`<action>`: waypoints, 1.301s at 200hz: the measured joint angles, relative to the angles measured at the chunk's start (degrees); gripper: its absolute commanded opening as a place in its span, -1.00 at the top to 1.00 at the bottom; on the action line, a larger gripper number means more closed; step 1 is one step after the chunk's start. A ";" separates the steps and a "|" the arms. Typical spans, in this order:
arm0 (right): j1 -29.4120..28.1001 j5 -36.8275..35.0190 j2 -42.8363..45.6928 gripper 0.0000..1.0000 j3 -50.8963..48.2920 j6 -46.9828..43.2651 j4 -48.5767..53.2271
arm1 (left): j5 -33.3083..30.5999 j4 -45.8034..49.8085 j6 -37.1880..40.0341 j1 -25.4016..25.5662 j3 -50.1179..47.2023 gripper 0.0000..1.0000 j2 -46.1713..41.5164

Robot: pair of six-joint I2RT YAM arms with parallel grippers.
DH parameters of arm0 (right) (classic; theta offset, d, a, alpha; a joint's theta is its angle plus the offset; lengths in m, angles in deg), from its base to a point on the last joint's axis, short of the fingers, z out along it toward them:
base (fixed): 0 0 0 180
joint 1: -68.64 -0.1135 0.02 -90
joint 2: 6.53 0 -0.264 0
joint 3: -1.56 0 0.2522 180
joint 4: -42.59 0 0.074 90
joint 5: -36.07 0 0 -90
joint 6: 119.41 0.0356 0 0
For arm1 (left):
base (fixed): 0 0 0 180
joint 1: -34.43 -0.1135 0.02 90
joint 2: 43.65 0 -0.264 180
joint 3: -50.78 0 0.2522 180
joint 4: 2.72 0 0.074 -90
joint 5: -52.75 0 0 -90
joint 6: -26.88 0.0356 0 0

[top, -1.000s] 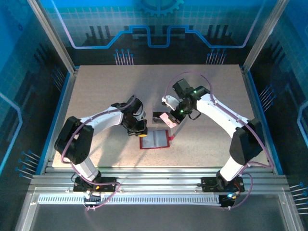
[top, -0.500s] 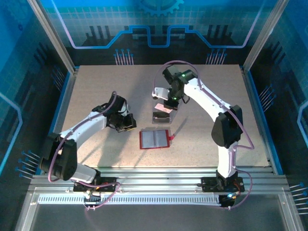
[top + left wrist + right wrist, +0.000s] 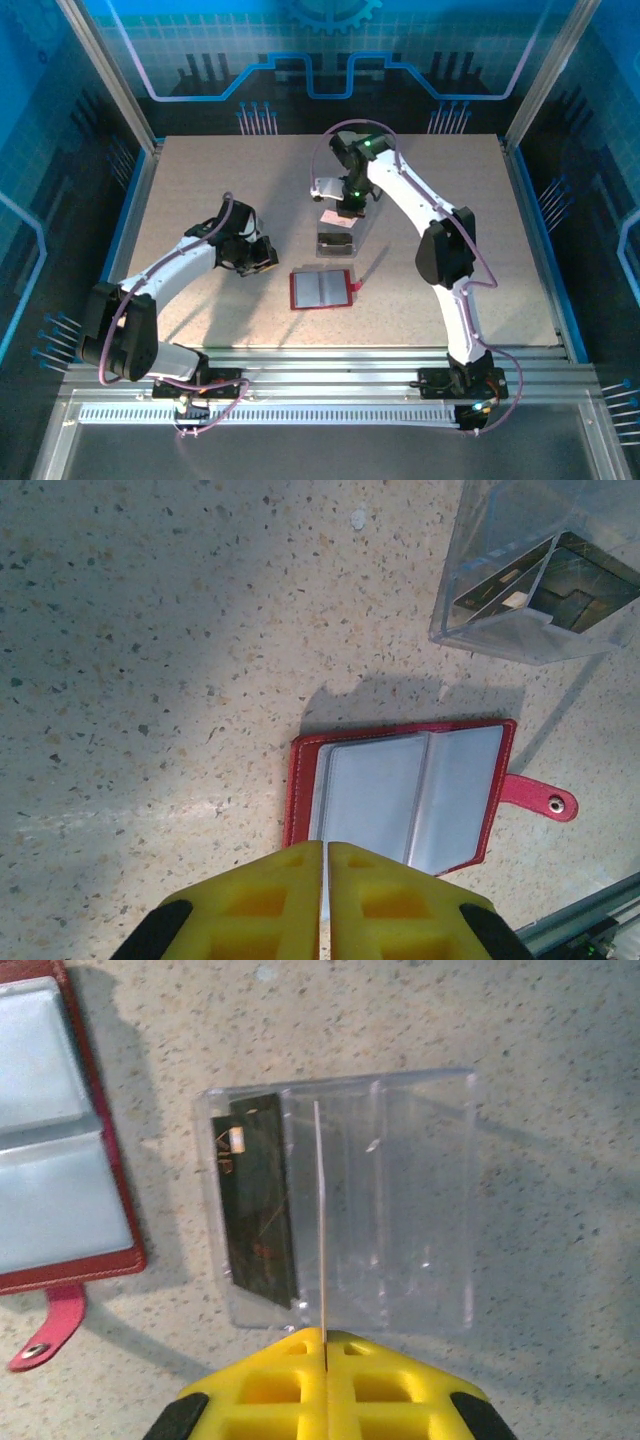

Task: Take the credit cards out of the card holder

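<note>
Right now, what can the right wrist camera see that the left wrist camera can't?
Right wrist camera's own: the right gripper, shut on a thin card seen edge-on, lined up with the middle slot of the clear box.
Left wrist camera's own: the left gripper, shut with nothing showing between its fingers, and the whole card holder, lying open and grey inside.
Both: the clear box with a dark card in an end slot, the red card holder with its tab, and the speckled table.
</note>
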 measured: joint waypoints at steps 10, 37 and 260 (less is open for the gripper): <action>0.02 -0.28 -1.44 1.00 1.77 -0.22 0.46 | 0.00 -0.33 -0.02 -0.04 0.00 0.82 0.00; 0.15 -0.76 -5.35 1.00 5.44 -0.46 2.91 | 0.11 -0.70 -0.04 -0.04 0.00 0.82 0.00; 0.00 -2.64 -0.81 0.55 -2.05 2.43 -4.55 | 1.53 -1.51 -0.59 -0.15 -0.98 0.80 -1.51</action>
